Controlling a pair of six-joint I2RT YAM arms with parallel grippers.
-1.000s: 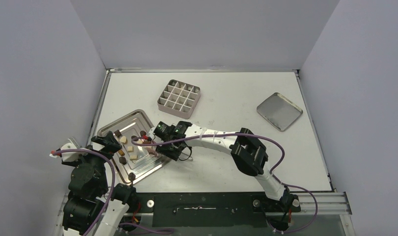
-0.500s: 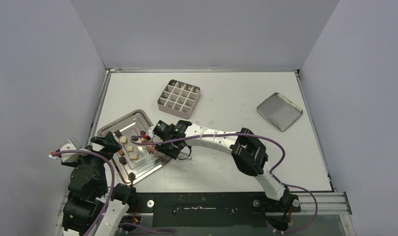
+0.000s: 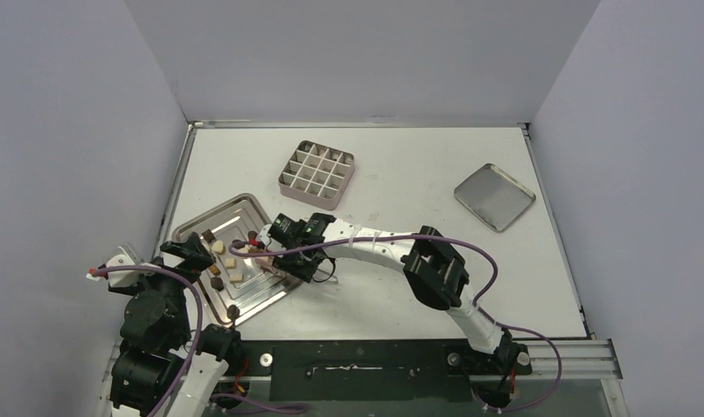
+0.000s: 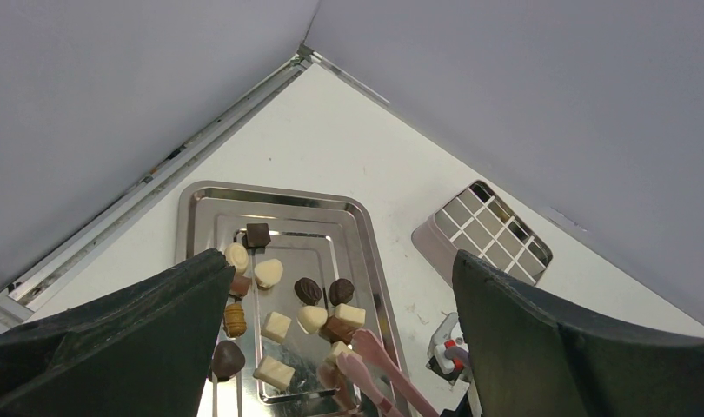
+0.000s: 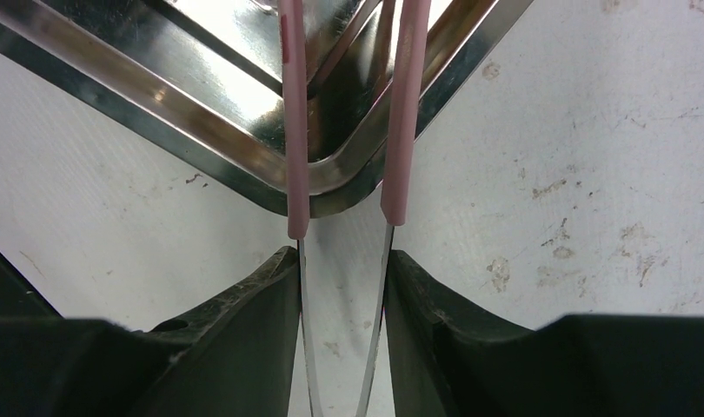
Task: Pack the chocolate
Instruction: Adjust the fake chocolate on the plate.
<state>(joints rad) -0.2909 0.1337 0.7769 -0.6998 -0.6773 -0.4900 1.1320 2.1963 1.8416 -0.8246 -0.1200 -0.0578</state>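
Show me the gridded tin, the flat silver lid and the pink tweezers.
Square gridded metal tin [image 3: 307, 193], top view, near wall.
Flat square silver lid [image 3: 494, 197], top view, centre.
Pink-sleeved metal tweezers [image 5: 294, 113], right wrist view, left sleeve.

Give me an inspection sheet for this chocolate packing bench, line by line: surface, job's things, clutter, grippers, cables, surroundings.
Surface: white table, scuffed and stained.
Job's things: chocolates lie on the silver tray at left; gridded tin behind it, cells look empty; its lid lies apart at right.
Clutter: nothing seen.
Grippers: left gripper open, at the tray's left edge; right gripper shut on pink-sleeved tweezers, tips beside chocolates on the tray.
Cables: purple cable along each arm; the right arm's loops over the tray.
Surroundings: plain grey walls on three sides.
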